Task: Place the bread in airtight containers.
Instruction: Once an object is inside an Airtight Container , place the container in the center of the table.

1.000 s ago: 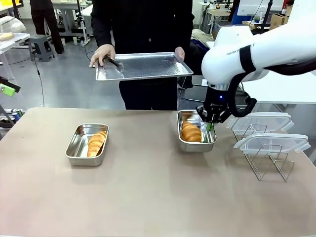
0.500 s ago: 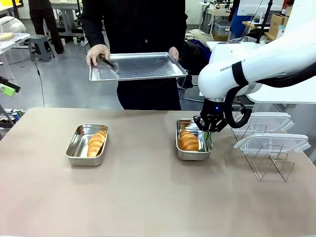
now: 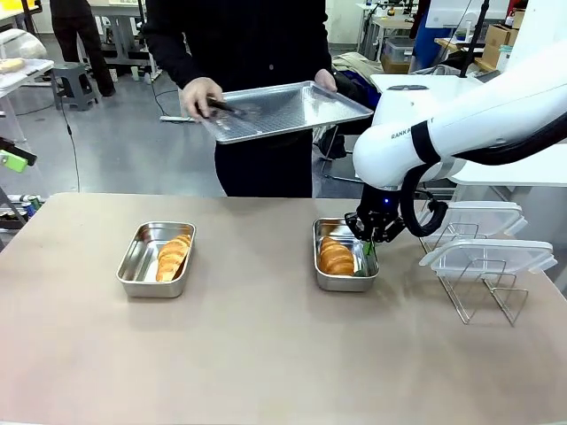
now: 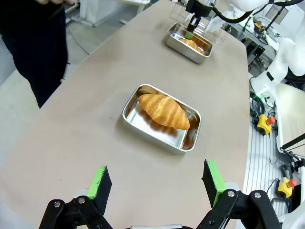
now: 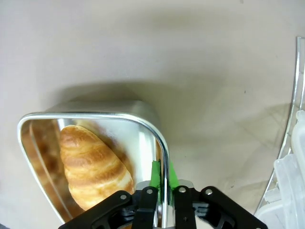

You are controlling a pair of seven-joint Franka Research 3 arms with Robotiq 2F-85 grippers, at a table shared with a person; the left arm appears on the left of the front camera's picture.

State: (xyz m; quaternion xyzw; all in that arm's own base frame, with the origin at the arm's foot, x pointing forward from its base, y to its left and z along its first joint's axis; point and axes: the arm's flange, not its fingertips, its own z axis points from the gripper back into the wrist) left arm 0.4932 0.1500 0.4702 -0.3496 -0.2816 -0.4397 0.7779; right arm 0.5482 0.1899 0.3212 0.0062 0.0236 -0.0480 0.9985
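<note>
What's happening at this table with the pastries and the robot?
Two golden-brown croissants lie in two small shiny rectangular steel pans, one each. On the white right arm, the jaws straddle the rim of the right pan; whether they clamp it is unclear. The left arm's jaws hang open above the table near the left pan. Clear plastic lids wait on a wire rack, so neither pan is covered yet. A person across the table holds a large flat steel tray.

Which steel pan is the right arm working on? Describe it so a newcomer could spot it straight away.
Start at the tan table and look to the wire rack of clear lids on the robot's right. Beside that rack sits the right-hand pan, small, shiny steel, holding a croissant. Unlike the left-hand pan, which stands alone, its wall is pinched by the right gripper.
</note>
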